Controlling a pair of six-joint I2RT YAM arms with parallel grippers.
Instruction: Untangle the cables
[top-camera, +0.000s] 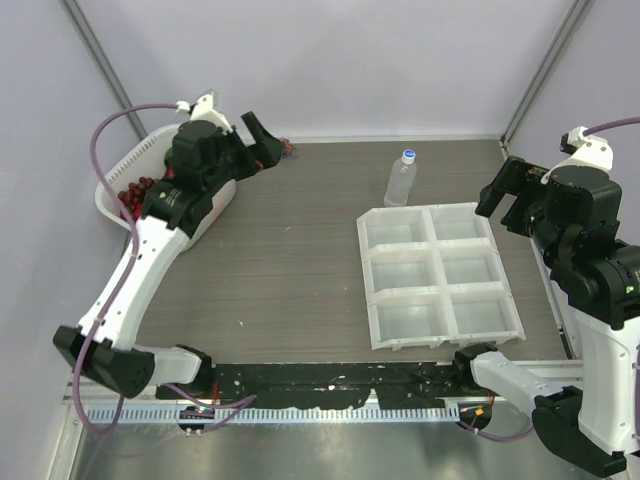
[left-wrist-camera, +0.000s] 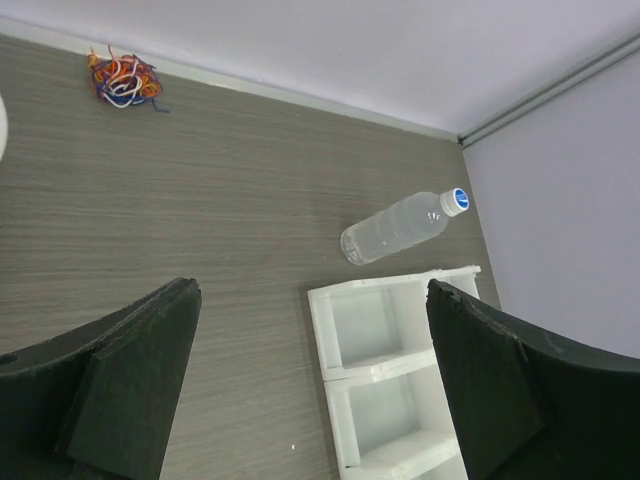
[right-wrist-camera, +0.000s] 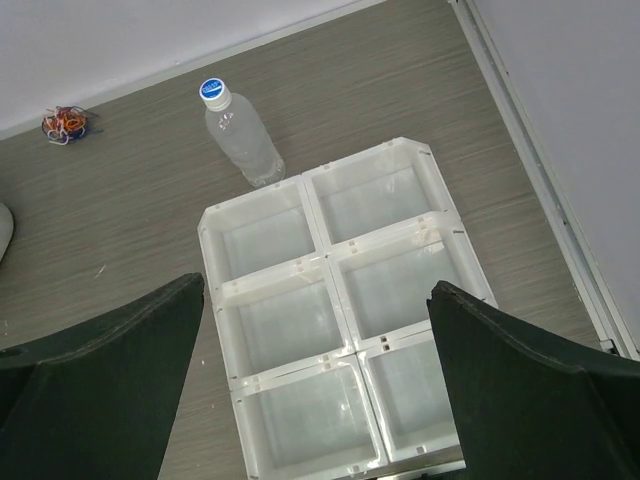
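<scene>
The cables (left-wrist-camera: 124, 78) lie as one small knot of orange, red, blue and white wires on the table against the back wall. The right wrist view shows the cables (right-wrist-camera: 65, 124) far off at the upper left. From above, only a bit of red of the cables (top-camera: 289, 147) peeks out beside my left gripper (top-camera: 265, 142). That left gripper (left-wrist-camera: 312, 288) hangs open above the table, well short of the knot, with nothing between its fingers. My right gripper (top-camera: 508, 200) is raised at the right side. In its own view the right gripper (right-wrist-camera: 317, 285) is open over the tray and holds nothing.
A clear water bottle (top-camera: 400, 180) with a blue cap stands at the back centre. A white six-compartment tray (top-camera: 436, 245) fills the right half of the table. A white basket (top-camera: 112, 185) with dark red items sits at the far left under the left arm.
</scene>
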